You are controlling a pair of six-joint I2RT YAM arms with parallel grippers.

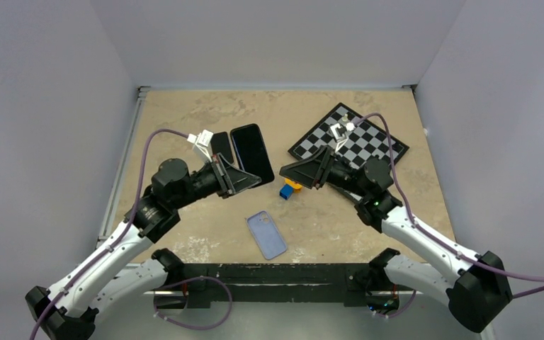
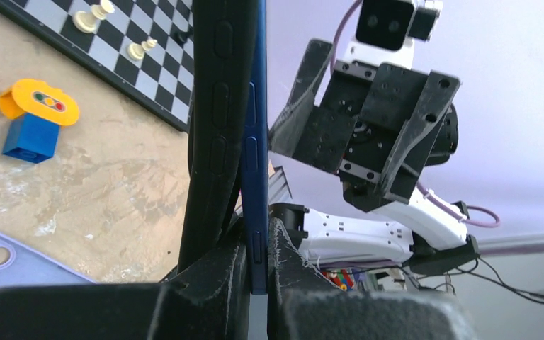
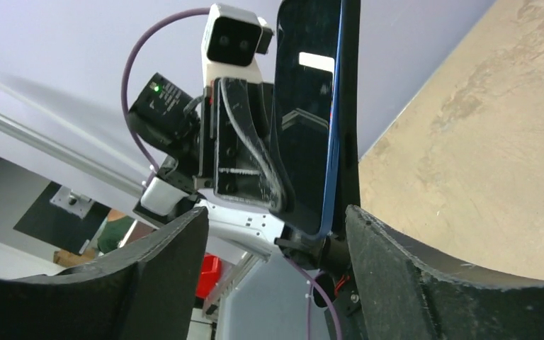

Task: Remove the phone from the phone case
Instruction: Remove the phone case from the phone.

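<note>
My left gripper (image 1: 244, 180) is shut on the lower edge of a blue-rimmed phone (image 1: 252, 151) and holds it upright above the table. In the left wrist view the phone's blue edge (image 2: 255, 163) sits clamped between the fingers (image 2: 255, 237). The black case (image 2: 216, 120) stands against its left side and is peeled away near the jaws. My right gripper (image 1: 289, 173) is open and empty, just right of the phone. In the right wrist view the phone's dark screen (image 3: 304, 120) and the case (image 3: 351, 92) stand beyond the wide-open gripper (image 3: 276, 223).
A lavender phone case (image 1: 266, 234) lies on the table near the front. A blue and orange toy block (image 1: 288, 188) sits under the right gripper. A chessboard (image 1: 379, 152) with a few pieces lies at the back right.
</note>
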